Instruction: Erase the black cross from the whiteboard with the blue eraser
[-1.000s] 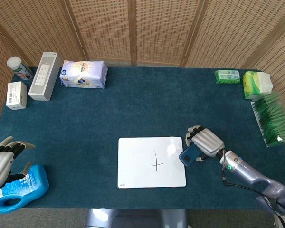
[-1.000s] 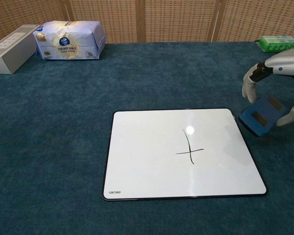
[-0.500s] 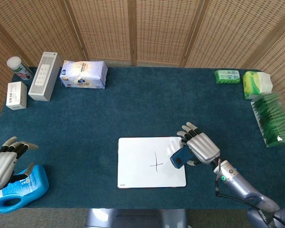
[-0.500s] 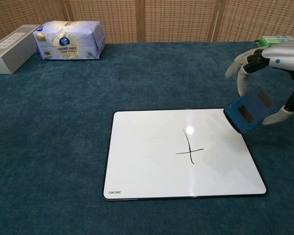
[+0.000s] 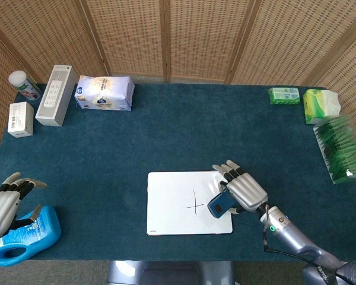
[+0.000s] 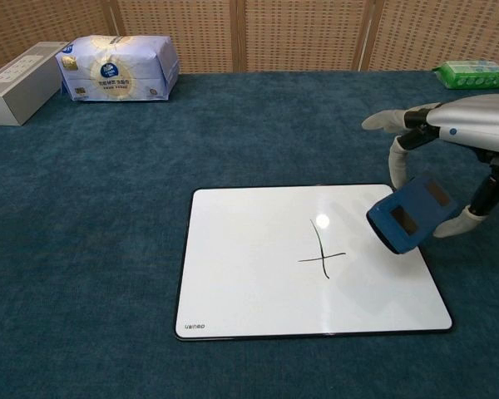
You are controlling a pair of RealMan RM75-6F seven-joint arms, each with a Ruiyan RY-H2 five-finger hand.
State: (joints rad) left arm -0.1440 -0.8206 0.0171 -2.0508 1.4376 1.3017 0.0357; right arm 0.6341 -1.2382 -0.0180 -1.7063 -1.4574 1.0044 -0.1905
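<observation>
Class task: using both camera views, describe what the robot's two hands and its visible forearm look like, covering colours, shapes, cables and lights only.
The right hand has a ribbed silver-grey back and pale fingers with dark bases. Its forearm is a metallic grey-blue tube with a small green light and a thin black cable near the wrist. The left hand looks alike: silver-grey with pale-tipped fingers.

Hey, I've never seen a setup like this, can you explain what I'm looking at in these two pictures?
A two-armed robot at a table, seen through its own cameras: one looks down from the head, one forward from the chest. On the blue cloth lies a whiteboard with a black cross. The right robot hand holds a blue eraser above the board's right side, beside the cross. The left robot hand is empty, near a blue bottle. Boxes and tissue packs line the far edge.
</observation>
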